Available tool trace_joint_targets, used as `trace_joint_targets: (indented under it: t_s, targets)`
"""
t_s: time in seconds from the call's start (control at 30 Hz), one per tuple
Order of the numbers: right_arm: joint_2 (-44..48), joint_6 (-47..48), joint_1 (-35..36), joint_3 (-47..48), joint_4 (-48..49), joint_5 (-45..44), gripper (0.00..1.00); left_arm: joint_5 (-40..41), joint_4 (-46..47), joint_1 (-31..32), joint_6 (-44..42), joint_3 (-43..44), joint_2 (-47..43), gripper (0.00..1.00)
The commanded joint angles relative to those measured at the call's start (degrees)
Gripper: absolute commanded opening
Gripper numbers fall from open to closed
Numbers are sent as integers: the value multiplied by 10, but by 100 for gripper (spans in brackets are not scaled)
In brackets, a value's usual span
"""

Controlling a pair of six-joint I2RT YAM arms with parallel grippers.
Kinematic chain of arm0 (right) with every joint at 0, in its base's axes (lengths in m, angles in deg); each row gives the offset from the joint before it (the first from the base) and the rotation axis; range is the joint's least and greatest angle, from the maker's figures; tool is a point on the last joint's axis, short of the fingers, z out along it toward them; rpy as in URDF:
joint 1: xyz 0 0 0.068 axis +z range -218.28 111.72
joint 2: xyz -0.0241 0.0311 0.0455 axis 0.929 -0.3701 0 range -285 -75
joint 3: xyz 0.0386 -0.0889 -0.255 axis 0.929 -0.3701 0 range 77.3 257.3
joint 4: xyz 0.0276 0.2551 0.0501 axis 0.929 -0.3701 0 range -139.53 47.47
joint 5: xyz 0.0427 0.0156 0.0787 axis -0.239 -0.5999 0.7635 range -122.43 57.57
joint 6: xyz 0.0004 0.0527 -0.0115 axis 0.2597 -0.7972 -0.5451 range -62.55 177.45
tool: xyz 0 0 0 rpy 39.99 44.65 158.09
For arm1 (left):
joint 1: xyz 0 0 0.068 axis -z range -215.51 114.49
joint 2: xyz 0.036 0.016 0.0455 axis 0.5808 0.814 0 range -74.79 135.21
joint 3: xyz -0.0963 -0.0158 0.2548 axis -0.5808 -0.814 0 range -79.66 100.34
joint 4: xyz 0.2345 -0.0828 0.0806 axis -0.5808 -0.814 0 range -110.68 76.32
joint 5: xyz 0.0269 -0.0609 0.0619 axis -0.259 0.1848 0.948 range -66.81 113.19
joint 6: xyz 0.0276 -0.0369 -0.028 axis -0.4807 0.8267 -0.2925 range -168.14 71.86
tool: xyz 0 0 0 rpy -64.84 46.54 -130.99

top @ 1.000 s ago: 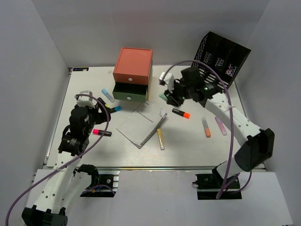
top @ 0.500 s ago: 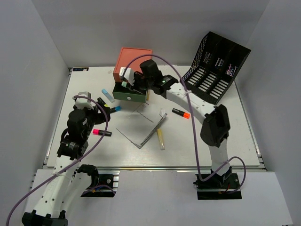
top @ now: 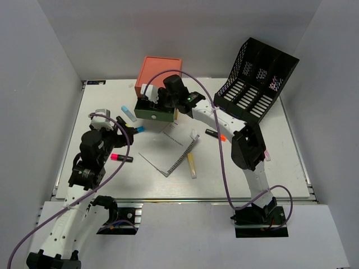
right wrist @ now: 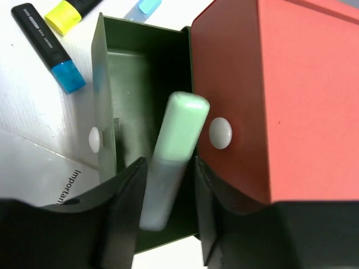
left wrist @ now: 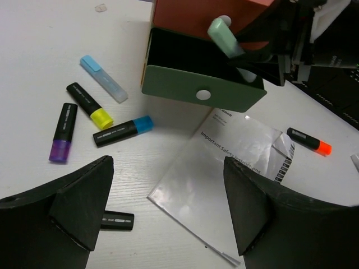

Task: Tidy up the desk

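Observation:
The desk [top: 252, 174] is a large white tabletop. My right gripper [top: 151, 98] is opening around a pale green highlighter [right wrist: 174, 148], which is tilted over the open green drawer [right wrist: 120, 78] of the orange-topped drawer box [top: 160, 73]. The highlighter's capped end points up, away from the drawer; it also shows in the left wrist view [left wrist: 223, 35]. My left gripper [top: 124, 130] is open and empty, hovering above the desk at the left, beside a booklet [left wrist: 224, 168].
Loose highlighters lie left of the drawer: pale blue [left wrist: 104, 78], yellow [left wrist: 90, 105], purple [left wrist: 63, 132], blue [left wrist: 122, 130]. A pink one [top: 121, 158], a yellow one [top: 192, 165] and an orange one [top: 216, 134] lie around the booklet. A black mesh file rack [top: 258, 73] stands back right.
My right arm has swung left from the desk's middle right to the drawer box, carrying the green highlighter over the open drawer. My left arm has barely moved.

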State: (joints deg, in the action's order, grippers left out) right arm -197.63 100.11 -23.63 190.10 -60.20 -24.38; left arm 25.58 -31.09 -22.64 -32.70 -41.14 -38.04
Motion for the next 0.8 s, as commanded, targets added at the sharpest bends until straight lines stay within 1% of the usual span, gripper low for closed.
trace_joint_targets:
  t_s: [0.0,0.03,0.13,0.2,0.23,0.27,0.3,0.33,0.37,0.4,0.43,0.47,0.5,0.53,0.57,0.6,0.63,0.67,0.7,0.73,0.77]
  targets:
    - [13,9,2,30,22,-11,46,-71,29,-2,-6,-9,-1,89]
    - [17,5,2,34,19,-13,50,-89,35,-2,-4,-9,4,90]
    - [25,-13,1,48,7,-10,54,-149,62,-2,1,-15,17,90]
    - [32,-25,0,53,-2,-8,53,-182,73,-2,8,-18,26,90]
    - [35,-34,-1,55,-12,-8,51,-187,78,11,12,-18,31,89]
    - [48,-44,-3,59,-22,-7,48,-198,87,11,22,-21,38,85]
    - [57,-76,-7,59,-31,-6,38,-234,104,11,31,-27,43,81]
    - [70,-102,-14,57,-47,-8,28,-251,110,11,41,-25,51,78]
    - [101,-134,-17,39,-53,-10,17,-270,113,11,61,-22,68,72]
    - [124,-201,-41,20,-57,-8,0,-284,114,11,72,-9,81,56]
    - [143,-234,-52,-4,-61,1,0,-313,116,16,102,-4,95,49]
    - [192,-263,-64,-69,-65,13,0,-328,121,16,118,0,118,43]
    - [217,-287,-102,-103,-68,29,0,-338,129,25,133,6,129,30]
    - [239,-322,-118,-137,-75,63,0,-340,131,32,163,9,139,27]
    - [280,-336,-134,-201,-87,82,0,-340,134,50,177,10,147,25]
    - [301,-346,-188,-233,-95,119,0,-326,134,62,191,12,161,21]
    - [337,-360,-209,-262,-101,139,0,-318,133,75,216,14,169,20]
    - [355,-361,-248,-317,-111,158,0,-304,118,107,228,18,187,20]
    - [377,-358,-284,-346,-112,179,0,-289,110,127,238,30,198,22]
    - [417,-352,-298,-375,-109,187,0,-259,100,147,252,40,211,23]
    - [439,-345,-331,-403,-99,198,0,-236,73,191,262,49,223,27]
